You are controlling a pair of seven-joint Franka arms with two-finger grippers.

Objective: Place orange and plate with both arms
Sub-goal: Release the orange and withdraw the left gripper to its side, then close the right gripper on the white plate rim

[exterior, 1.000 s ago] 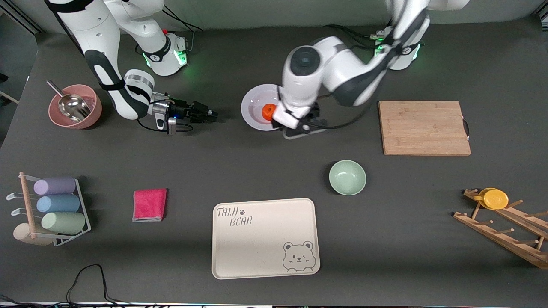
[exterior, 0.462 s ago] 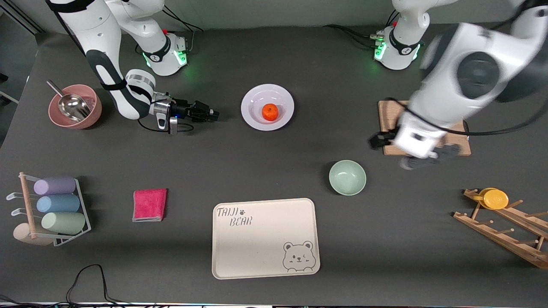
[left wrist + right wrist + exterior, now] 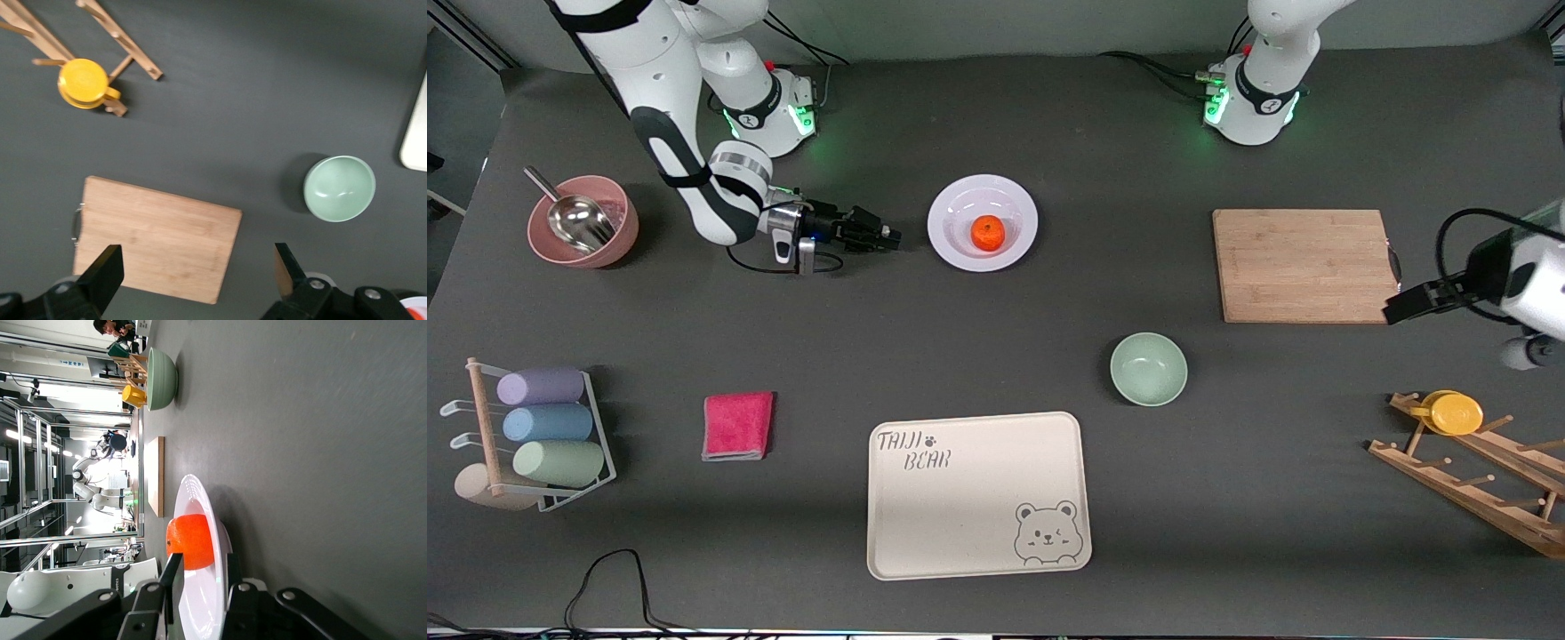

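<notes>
The orange (image 3: 987, 232) lies in the well of the white plate (image 3: 951, 204), midway along the table near the robots' bases. It shows in the right wrist view (image 3: 190, 540), lying on the plate (image 3: 200, 495). My right gripper (image 3: 889, 237) is low beside the plate, toward the right arm's end, a short gap from the rim. Its fingers (image 3: 172, 583) are open and empty, level with the rim. My left gripper (image 3: 1403, 307) is open and empty, in the air past the cutting board's corner. In the left wrist view (image 3: 197, 270) the board is below it.
A wooden cutting board (image 3: 1307, 265) and a pale green bowl (image 3: 1148, 368) lie toward the left arm's end. A cream bear-print tray (image 3: 978, 493), a red cloth (image 3: 737, 426), a cup rack (image 3: 534, 436), a pink bowl with a scoop (image 3: 583, 222) and a wooden rack with a yellow cup (image 3: 1456, 413) stand around.
My left arm swung from over the plate to the left arm's end of the table, leaving the orange on the plate. My right gripper moved a little closer to the plate.
</notes>
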